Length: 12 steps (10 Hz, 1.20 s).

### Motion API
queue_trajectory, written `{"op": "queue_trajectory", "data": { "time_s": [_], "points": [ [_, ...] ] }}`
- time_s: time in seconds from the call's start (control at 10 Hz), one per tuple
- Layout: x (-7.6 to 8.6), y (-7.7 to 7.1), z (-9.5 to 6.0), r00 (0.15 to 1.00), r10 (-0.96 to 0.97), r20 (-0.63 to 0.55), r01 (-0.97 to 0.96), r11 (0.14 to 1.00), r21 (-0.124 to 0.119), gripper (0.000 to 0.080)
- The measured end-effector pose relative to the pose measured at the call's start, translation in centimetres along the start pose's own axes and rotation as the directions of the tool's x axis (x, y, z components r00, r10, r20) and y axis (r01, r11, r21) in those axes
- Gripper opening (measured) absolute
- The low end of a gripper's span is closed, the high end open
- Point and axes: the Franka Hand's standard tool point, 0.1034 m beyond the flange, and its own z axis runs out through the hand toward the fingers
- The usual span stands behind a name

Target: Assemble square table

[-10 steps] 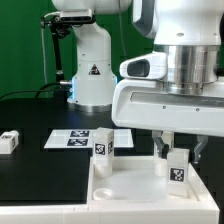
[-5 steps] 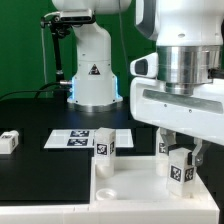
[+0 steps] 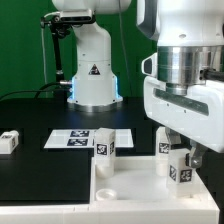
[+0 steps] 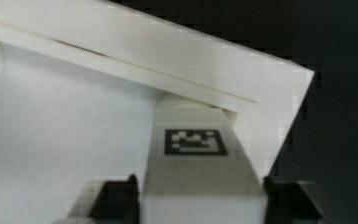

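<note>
The white square tabletop lies with its raised rim up at the front of the exterior view. One white leg stands upright in its far left corner. A second tagged leg stands upright in the far right corner. My gripper is shut on a third leg, in the near right corner, from above, one finger on each side. In the wrist view the leg fills the gap between my fingers, with the tabletop's rim just behind it. A fourth leg lies loose at the exterior view's left.
The marker board lies flat on the black table behind the tabletop. The arm's white base stands at the back. A long white rail runs along the front edge.
My wrist and hand have turned and shifted toward the exterior view's right while holding the near right leg. The leg stays upright in its corner. The tabletop and its standing legs shifted slightly right.
</note>
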Motion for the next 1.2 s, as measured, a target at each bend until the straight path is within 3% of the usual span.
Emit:
{"op": "queue_trajectory", "data": {
  "time_s": [0.1,0.2,0.3,0.7,1.2],
  "points": [
    [-0.01,0.0,0.0,0.999,-0.042,0.0,0.042,0.999,0.001,0.0494],
    [-0.27,-0.05,0.01,0.997,-0.079,0.001,0.079,0.997,0.004,0.0494],
    [-0.55,-0.09,0.05,0.992,-0.126,0.0,0.126,0.992,0.005,0.0615],
    [-0.27,-0.06,0.04,0.911,-0.413,-0.004,0.413,0.911,0.004,0.0648],
    [0.41,-0.16,0.07,0.583,-0.812,-0.017,0.812,0.583,0.001,0.0649]
  ]
}}
